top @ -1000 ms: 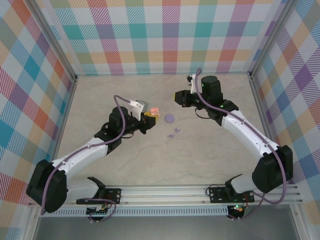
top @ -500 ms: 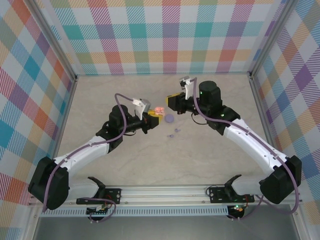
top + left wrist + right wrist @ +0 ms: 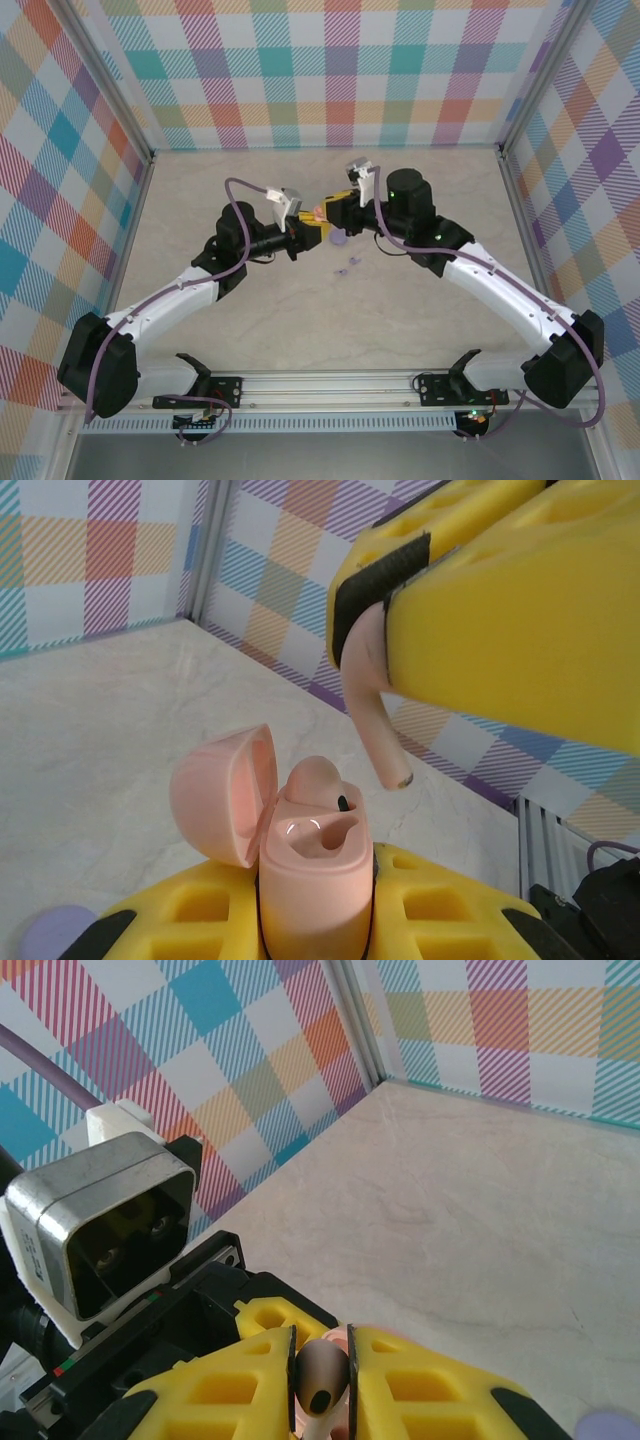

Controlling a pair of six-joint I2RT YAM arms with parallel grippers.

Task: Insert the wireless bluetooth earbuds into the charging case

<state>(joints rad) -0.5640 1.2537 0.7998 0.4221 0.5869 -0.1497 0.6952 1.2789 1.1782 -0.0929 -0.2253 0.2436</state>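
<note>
Your left pincer (image 3: pixel 315 920) clamps the open case (image 3: pixel 310 865); your right pincer (image 3: pixel 320 1370) grips an earbud (image 3: pixel 372 715) just above. Lower its stem into the free socket.

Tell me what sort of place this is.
Probably a lab test cell for robots: checked walls on an aluminium frame box in a pale tabletop, with a left arm and right arm bolted to a rail.

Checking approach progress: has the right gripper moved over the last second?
Yes. In the top view the right gripper has moved left, from beyond and right of the lilac disc to directly behind it.
</note>
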